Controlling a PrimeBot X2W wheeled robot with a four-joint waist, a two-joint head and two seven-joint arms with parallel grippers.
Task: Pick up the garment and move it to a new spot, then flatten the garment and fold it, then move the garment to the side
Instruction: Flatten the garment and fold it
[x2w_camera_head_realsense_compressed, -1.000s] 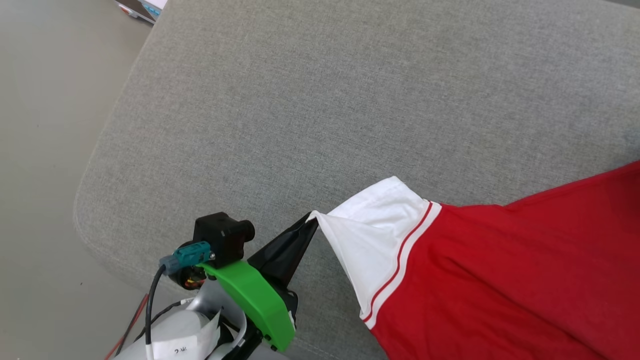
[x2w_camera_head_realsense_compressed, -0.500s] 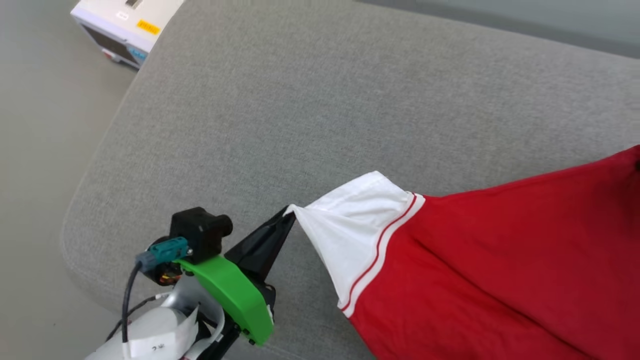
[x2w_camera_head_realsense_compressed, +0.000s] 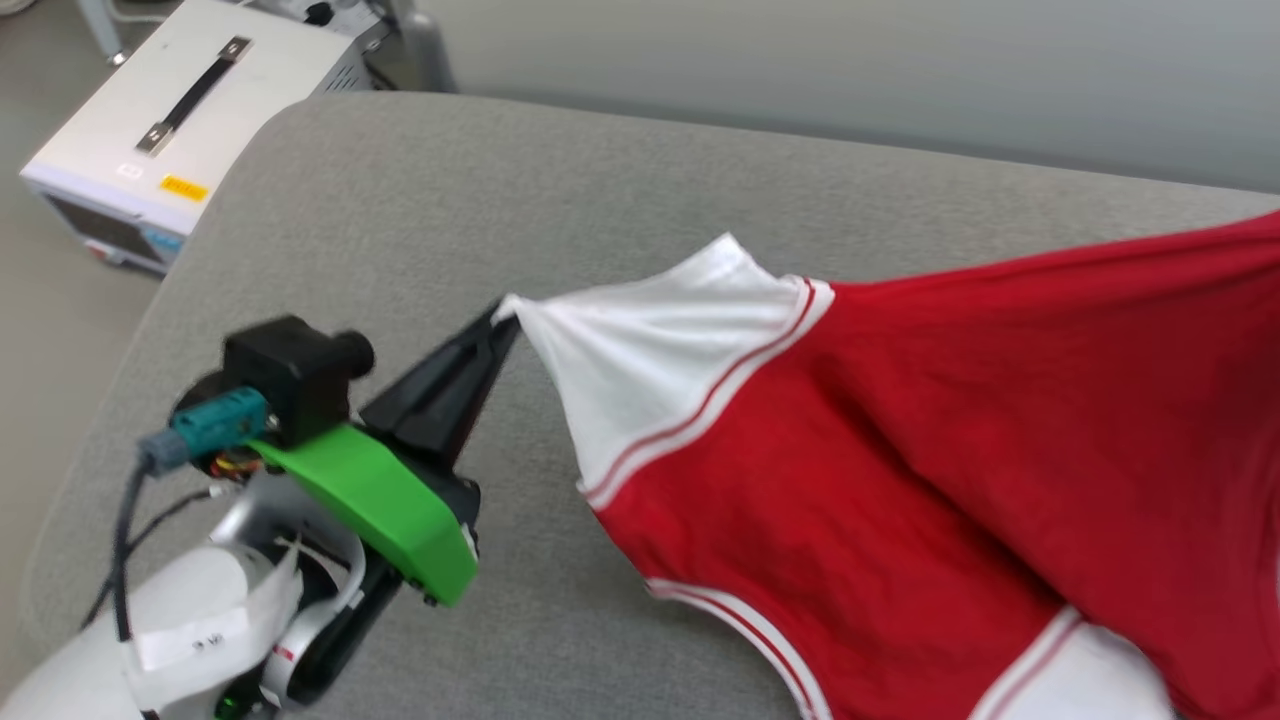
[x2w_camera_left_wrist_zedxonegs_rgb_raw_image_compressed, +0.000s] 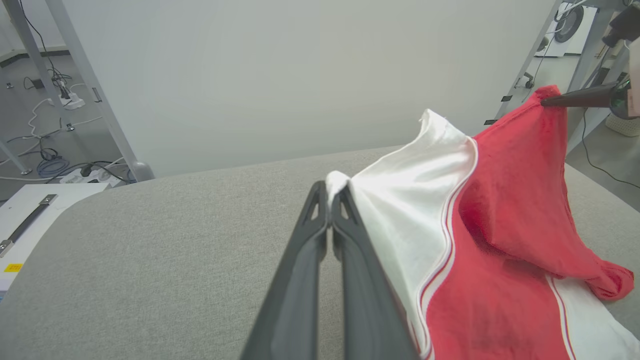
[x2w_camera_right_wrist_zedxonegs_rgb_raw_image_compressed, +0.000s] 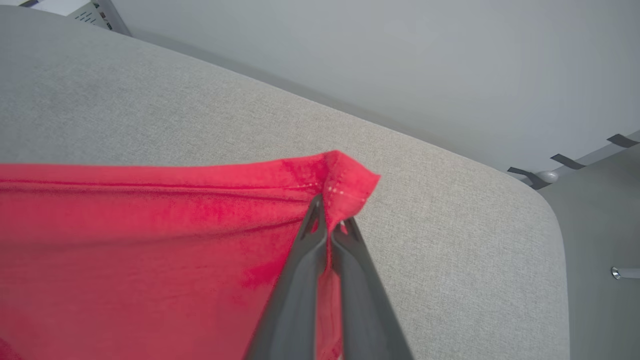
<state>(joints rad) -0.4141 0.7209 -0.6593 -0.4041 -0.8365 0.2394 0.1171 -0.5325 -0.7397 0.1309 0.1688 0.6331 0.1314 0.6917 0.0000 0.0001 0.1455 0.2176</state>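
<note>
White-cased equipment box (x2w_camera_head_realsense_compressed: 130, 150) sits beside the grey cushion (x2w_camera_head_realsense_compressed: 420, 200) at far left in the head view, where the left gripper (x2w_camera_head_realsense_compressed: 492, 325) pinches tight the white sleeve tip of the garment (x2w_camera_head_realsense_compressed: 900, 450), stretched across the cushion. The right wrist view adds the right gripper (x2w_camera_right_wrist_zedxonegs_rgb_raw_image_compressed: 330, 222), clamped on a red hem corner.

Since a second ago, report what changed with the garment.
Mostly the head camera swung up, showing more of the white box. The left fingers with the garment look nearer, likely lifted. Unchanged: left fingers shut on the white sleeve, right fingers on a red corner.
</note>
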